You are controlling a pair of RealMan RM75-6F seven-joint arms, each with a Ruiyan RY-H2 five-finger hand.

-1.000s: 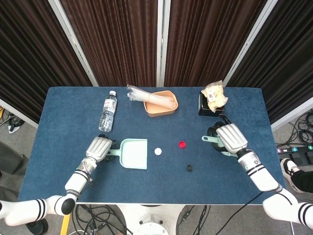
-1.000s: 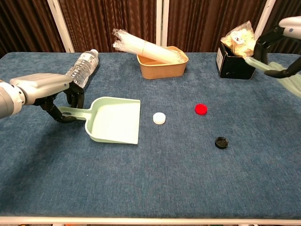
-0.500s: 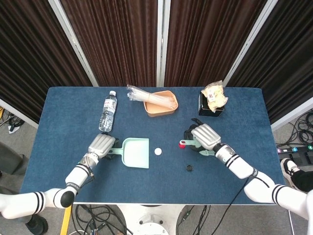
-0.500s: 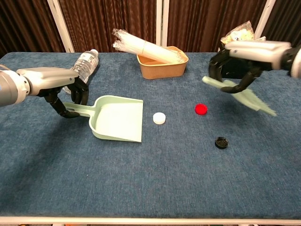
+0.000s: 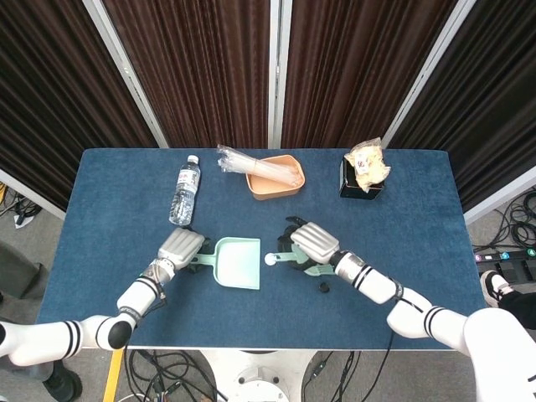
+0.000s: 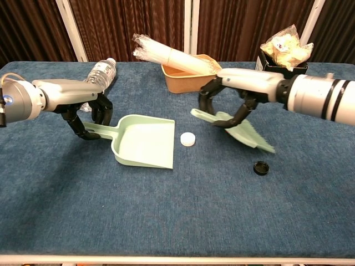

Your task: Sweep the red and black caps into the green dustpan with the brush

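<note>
Right hand [image 6: 230,102] grips brush [image 6: 244,131]; left hand [image 6: 83,113] holds dustpan [image 6: 141,147] handle. Black cap [image 6: 260,167] lies in front of bristles, away from pan. Red cap probably hidden behind brush.

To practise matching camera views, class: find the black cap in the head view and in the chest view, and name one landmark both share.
Head view: the black cap lies on the blue table, lower centre-right, just below the right hand.
Chest view: the black cap lies right of centre, below the brush's tip.
Shared landmark: the white cap, beside the dustpan's mouth.
</note>
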